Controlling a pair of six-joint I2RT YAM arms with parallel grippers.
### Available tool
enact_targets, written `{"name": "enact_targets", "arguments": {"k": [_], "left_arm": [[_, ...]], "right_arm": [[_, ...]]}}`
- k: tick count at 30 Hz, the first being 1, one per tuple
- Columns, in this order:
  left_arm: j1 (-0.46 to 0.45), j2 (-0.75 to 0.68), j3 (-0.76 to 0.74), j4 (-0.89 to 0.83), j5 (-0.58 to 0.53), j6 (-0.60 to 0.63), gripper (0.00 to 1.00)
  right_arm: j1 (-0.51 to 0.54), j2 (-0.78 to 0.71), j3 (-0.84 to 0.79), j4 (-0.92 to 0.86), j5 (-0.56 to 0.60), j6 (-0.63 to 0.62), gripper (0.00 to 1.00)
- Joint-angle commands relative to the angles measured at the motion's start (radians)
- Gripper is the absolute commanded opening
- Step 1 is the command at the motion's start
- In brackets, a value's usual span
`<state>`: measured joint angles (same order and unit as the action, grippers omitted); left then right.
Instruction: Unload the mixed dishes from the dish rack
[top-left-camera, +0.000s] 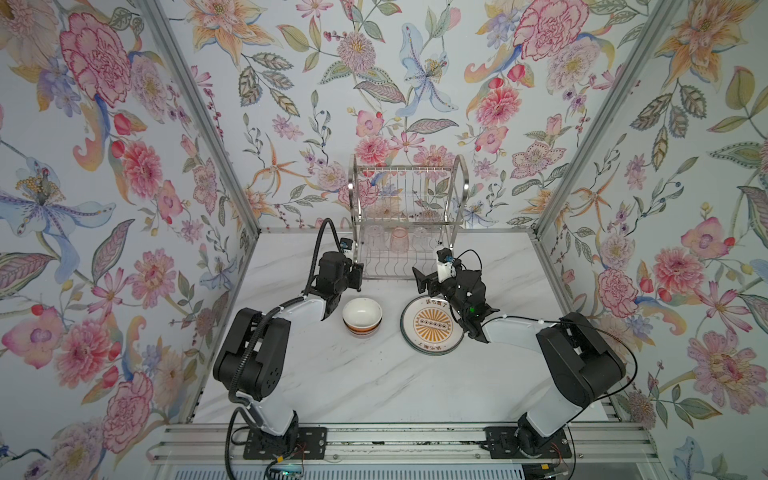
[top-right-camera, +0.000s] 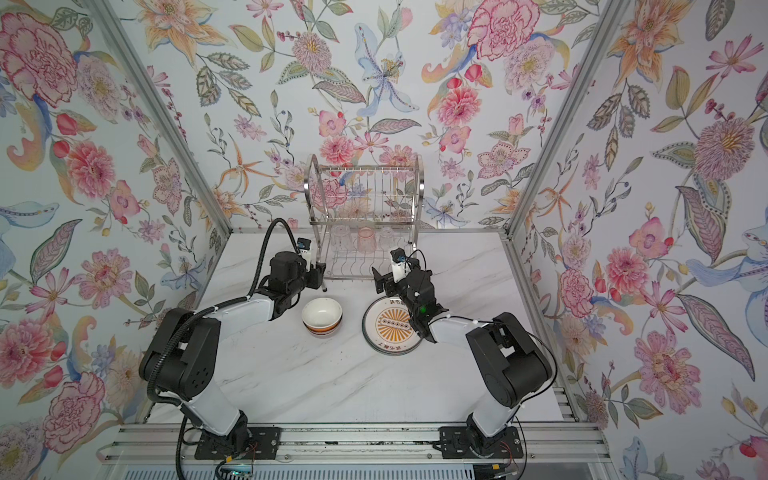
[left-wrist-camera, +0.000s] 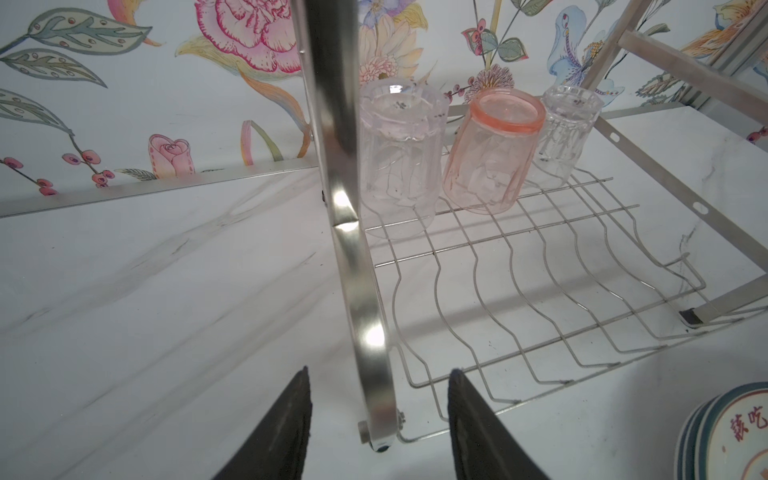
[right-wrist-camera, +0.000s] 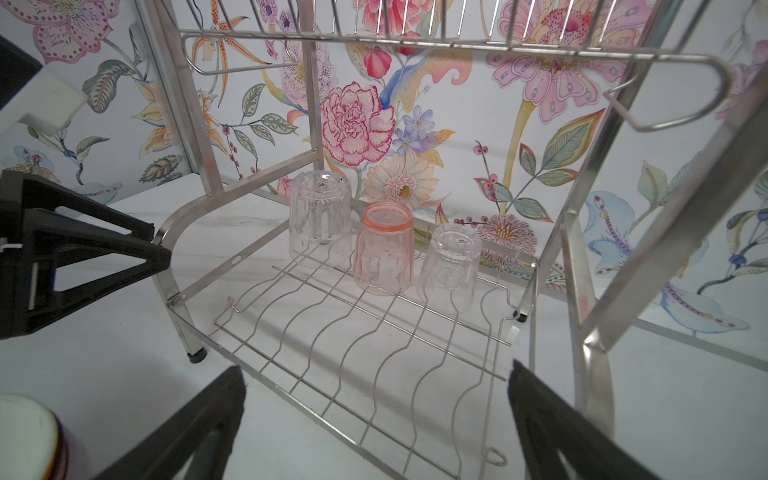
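Reaching forward, left end effector (left-wrist-camera: 380, 371) part-spread astride the dish rack (left-wrist-camera: 338, 124) leg; right end effector (right-wrist-camera: 377, 366) gapes, empty.

this is a robot test booth dressed up a bit like a home kitchen. the walls (top-left-camera: 291, 83) are flat boards covered in flowery paper, held up by bare metal posts (top-left-camera: 203, 120). the table (top-left-camera: 374, 386) is white with grey marble lines. a left arm (top-left-camera: 257, 353) and a right arm (top-left-camera: 577, 361), both robot arms, are bolted to a metal rail (top-left-camera: 395, 440) at the front. a shiny dish rack (left-wrist-camera: 336, 145) stands at the back of the table
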<state>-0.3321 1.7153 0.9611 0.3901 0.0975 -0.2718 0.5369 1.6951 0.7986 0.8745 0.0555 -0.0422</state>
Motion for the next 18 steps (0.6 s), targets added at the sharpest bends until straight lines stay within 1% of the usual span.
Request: {"name": "enact_targets", "arguments": {"k": [1,4,6,10,18], "left_arm": [[0.011,0.024,0.02,0.05,0.005,-0.043,0.49],[0.008,0.027,0.011,0.06,0.004,-0.068,0.46],[0.008,0.026,-0.001,0.072,-0.001,-0.08,0.42],[0.0,0.023,-0.014,0.074,-0.004,-0.093,0.38],[-0.01,0.024,-0.022,0.078,-0.004,-0.105,0.29]], "right_arm": [[-0.015,0.056,0.041,0.072,-0.008,-0.016,0.99],[-0.023,0.109,0.077,0.087,-0.008,-0.019,0.98],[-0.026,0.146,0.105,0.097,-0.006,-0.028,0.98],[-0.029,0.212,0.157,0.115,0.004,-0.059,0.97],[-0.057,0.329,0.291,0.067,0.025,-0.091,0.97]]}}
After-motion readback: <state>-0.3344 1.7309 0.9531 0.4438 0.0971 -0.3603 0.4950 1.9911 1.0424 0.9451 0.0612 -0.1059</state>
